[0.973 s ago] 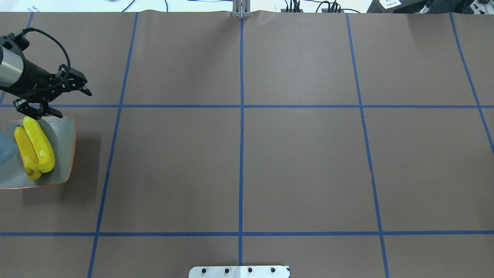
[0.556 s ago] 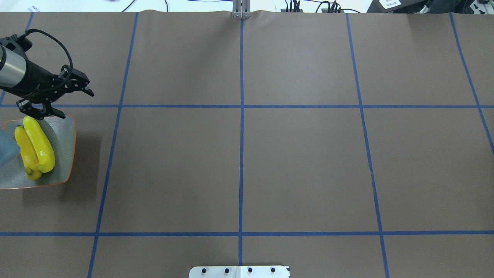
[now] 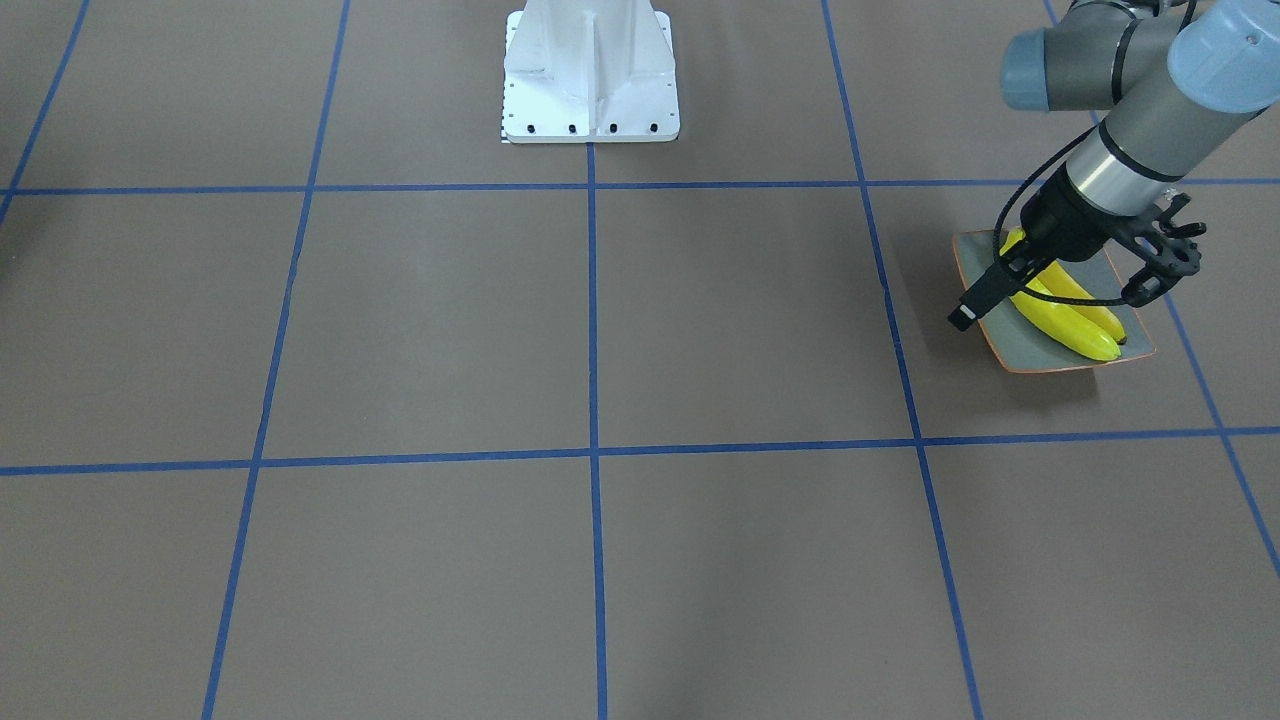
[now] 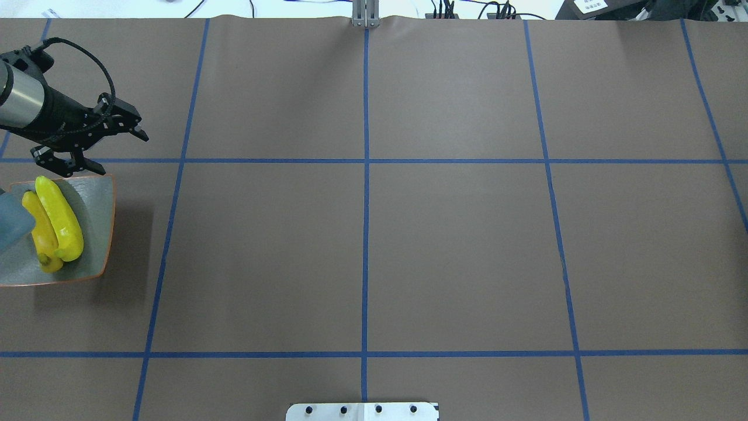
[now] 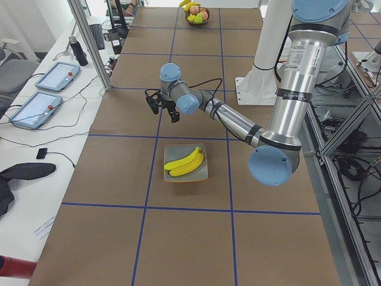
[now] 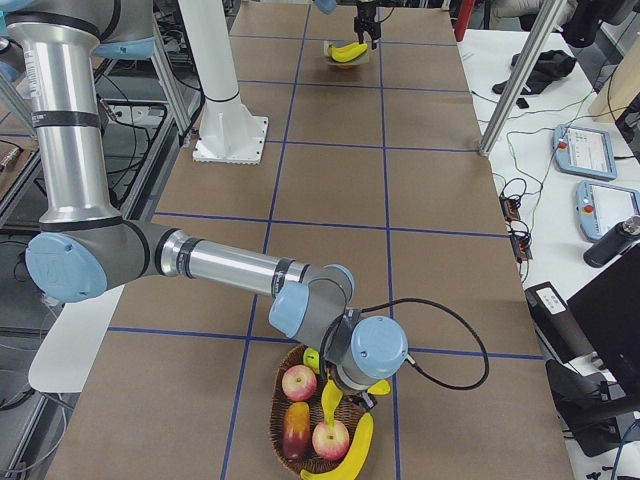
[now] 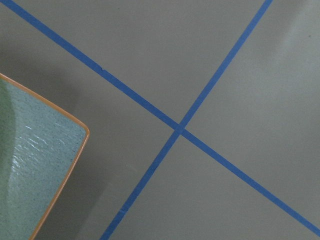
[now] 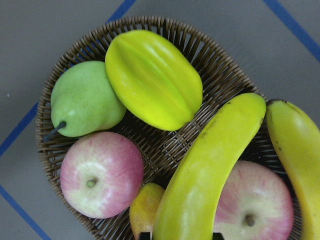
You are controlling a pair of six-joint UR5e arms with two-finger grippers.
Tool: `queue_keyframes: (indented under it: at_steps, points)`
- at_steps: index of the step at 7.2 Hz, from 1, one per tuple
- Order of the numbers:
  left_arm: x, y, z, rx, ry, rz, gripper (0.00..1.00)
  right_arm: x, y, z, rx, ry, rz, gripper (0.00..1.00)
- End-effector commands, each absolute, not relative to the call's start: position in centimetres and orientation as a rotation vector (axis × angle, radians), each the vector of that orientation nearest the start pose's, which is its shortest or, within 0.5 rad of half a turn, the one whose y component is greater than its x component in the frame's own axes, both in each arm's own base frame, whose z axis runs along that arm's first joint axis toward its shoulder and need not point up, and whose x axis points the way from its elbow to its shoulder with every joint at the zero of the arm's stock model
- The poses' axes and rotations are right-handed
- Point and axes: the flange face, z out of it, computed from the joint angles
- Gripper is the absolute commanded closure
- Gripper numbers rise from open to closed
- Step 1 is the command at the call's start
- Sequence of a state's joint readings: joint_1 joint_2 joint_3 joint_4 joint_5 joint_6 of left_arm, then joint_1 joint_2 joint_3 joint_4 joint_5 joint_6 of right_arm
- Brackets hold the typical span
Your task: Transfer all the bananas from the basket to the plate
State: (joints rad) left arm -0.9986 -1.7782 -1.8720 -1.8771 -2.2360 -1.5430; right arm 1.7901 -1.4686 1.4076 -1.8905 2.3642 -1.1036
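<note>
Beside the bananas (image 8: 210, 165): apples (image 8: 100, 172), pear (image 8: 82, 97), starfruit (image 8: 152, 77).

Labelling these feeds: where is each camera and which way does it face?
Front-facing: across the table, facing white metal robot base; left arm at right.
Overhead: behind the base, looking forward and down; left hand at left.
Exterior left: table's left end; left arm near.
Exterior right: opposite end; right arm near.
Left wrist: down onto square grey-green plate; no body.
Right wrist: down into round wicker basket; right hand grips glossy yellow banana.
Both side views show plate and basket.
</note>
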Motion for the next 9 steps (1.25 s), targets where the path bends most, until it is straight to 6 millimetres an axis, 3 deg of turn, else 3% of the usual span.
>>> queue_keyframes:
  at_steps: [1, 3, 4, 6, 7, 9]
  points:
    - [24.1, -50.8, 36.8, -0.153, 1.023, -0.608, 0.00, 14.8, -49.2, 66.4, 0.220, -0.932, -0.542, 1.00]
    - [25.0, -52.0, 35.0, -0.127, 1.084, -0.607, 0.00, 9.7, -50.9, 61.5, 0.220, -1.035, -0.464, 1.00]
    - [25.7, -53.1, 33.5, -0.123, 1.133, -0.628, 0.00, 6.8, -51.9, 58.0, 0.207, -1.084, -0.419, 1.00]
    - [28.9, -54.5, 30.2, -0.158, 1.210, -0.652, 0.00, 0.8, -52.8, 50.3, 0.169, -1.151, -0.355, 1.00]
    - [29.2, -54.7, 29.2, -0.162, 1.232, -0.657, 0.00, -1.6, -54.0, 46.4, 0.165, -1.196, -0.303, 1.00]
    - [29.6, -55.1, 26.2, -0.207, 1.274, -0.720, 0.00, -7.5, -54.7, 40.9, 0.148, -1.245, -0.262, 1.00]
